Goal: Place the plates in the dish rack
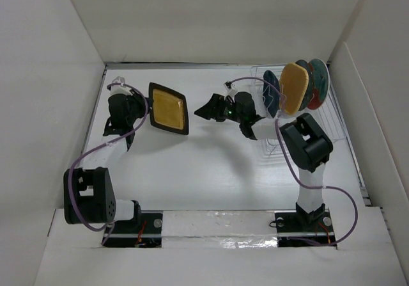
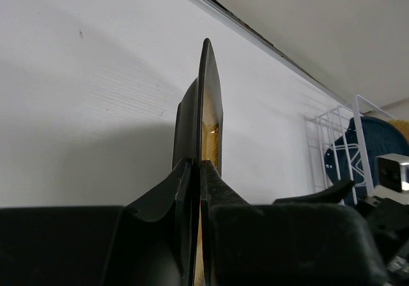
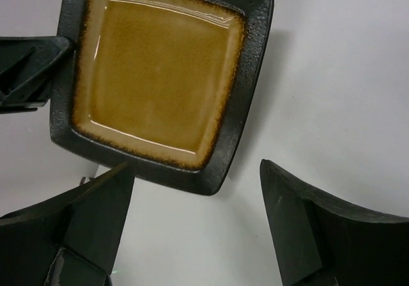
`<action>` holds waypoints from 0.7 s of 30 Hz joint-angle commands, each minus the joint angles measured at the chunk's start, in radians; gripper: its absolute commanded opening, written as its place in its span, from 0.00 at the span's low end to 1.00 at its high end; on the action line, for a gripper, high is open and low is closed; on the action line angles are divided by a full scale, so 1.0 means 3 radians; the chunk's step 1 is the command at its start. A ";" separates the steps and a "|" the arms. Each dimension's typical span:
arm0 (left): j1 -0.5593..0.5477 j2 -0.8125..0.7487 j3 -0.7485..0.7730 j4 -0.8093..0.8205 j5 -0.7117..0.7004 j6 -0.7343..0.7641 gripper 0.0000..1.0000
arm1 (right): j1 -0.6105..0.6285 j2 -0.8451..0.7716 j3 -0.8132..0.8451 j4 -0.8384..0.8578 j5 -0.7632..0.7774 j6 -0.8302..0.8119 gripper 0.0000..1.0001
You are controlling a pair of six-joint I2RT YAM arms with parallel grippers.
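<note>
Pinching the black-rimmed square plate point(image 1: 169, 109) by its left rim, the left end effector point(image 1: 146, 110) sits at the left middle of the top view, its jaws pressed onto the dish. The left wrist view shows that grip close up. There the plate stands edge-on, a thin dark blade clamped between the two fingers point(image 2: 223, 196), which the overhead picture does not reveal.

At frame centre, the right end effector point(image 1: 203, 109) points at the plate with its jaws spread and nothing between them, clear of the dish. Its wrist view shows the mustard-yellow centre square-on, glossy with reflections, against the white table point(image 3: 345, 75). From overhead that face looks foreshortened.

Farthest back, at the upper right, the white wire dish rack point(image 1: 329, 131) holds plates on edge. Among them are a glossy blue plate point(image 1: 271, 93), a tan wooden plate point(image 1: 294, 87) and a red-and-teal patterned plate point(image 1: 317, 84). The left wrist view catches only the rack's corner, the blue dish and a bit of the tan plate.
</note>
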 commanded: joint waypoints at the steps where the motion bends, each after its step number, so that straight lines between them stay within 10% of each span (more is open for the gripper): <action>1: 0.0019 -0.0354 0.0048 0.0528 0.0216 -0.0254 0.00 | 0.0063 0.0198 0.0132 0.0656 -0.0025 0.0310 0.86; 21: 0.0019 -0.0717 -0.0289 0.0992 0.0927 -0.0985 0.00 | 0.0093 0.0726 0.0362 0.1861 -0.0623 0.1010 0.93</action>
